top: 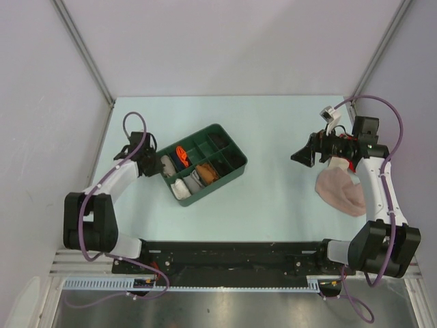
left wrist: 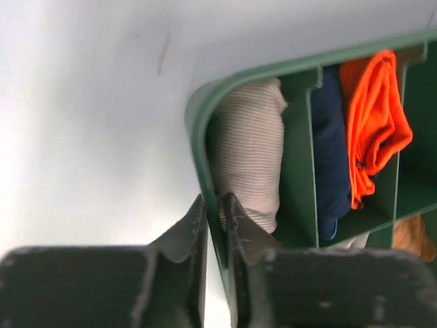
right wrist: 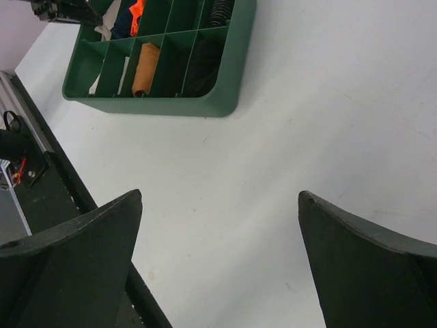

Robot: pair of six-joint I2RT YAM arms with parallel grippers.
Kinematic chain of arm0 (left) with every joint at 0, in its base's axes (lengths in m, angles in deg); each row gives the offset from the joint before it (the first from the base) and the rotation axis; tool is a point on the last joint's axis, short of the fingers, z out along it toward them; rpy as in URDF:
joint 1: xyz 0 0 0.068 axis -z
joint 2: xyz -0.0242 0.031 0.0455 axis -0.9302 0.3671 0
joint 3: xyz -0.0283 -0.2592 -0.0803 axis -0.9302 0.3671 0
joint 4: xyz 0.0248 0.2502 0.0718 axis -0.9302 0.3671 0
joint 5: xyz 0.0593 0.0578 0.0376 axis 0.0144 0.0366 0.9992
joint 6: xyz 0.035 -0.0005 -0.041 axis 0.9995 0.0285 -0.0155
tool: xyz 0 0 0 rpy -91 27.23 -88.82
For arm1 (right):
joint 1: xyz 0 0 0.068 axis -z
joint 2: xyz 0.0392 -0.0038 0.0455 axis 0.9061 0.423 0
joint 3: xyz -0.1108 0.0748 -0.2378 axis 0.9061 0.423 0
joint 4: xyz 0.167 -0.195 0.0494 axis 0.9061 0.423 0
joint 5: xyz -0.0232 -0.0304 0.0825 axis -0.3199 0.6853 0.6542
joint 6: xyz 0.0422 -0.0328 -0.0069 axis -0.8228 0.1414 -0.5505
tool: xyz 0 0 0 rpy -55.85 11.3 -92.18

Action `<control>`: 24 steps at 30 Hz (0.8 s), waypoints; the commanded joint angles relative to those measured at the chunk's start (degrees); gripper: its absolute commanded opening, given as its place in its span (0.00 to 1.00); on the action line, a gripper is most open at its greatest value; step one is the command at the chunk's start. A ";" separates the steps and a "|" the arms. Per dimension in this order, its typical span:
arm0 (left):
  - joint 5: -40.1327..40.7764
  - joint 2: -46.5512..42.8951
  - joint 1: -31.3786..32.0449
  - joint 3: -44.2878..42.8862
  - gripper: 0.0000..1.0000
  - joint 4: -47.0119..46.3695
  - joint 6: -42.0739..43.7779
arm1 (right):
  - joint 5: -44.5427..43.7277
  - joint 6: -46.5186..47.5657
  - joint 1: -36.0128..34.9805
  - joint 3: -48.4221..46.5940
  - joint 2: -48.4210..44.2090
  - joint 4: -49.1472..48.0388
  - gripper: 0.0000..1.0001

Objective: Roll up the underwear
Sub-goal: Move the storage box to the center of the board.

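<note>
The underwear (top: pixel 179 157) is a navy-blue bundle with orange trim, lying in a far-left compartment of the green divided tray (top: pixel 216 186). In the left wrist view its navy part (left wrist: pixel 332 157) sits beside its orange part. It shows small in the right wrist view (right wrist: pixel 130 19). My left gripper (top: pixel 157 166) is shut on the tray's left wall (left wrist: pixel 198 137), one finger outside and one inside (left wrist: pixel 215 201). My right gripper (top: pixel 299 156) is open and empty above the bare table, far right of the tray (right wrist: pixel 220 198).
A ribbed beige roll (left wrist: pixel 249 164) fills the compartment by my left fingers. Other rolls, brown (top: pixel 207 172), white and dark, fill more compartments. A beige-pink cloth (top: pixel 340 191) lies flat under my right arm. The black base rail (top: pixel 225 254) runs along the near edge.
</note>
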 commanded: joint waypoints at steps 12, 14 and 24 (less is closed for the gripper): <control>4.59 19.63 -7.32 -27.96 0.05 4.19 -0.50 | -3.57 0.43 1.12 1.91 -3.51 -3.33 1.00; 4.33 22.98 -8.29 -29.64 0.05 4.29 -0.76 | -3.31 0.43 1.64 2.00 -3.34 -3.33 0.99; 1.08 33.17 -14.00 -43.43 0.20 6.83 1.51 | -4.45 0.69 2.17 2.61 -3.34 -3.50 1.00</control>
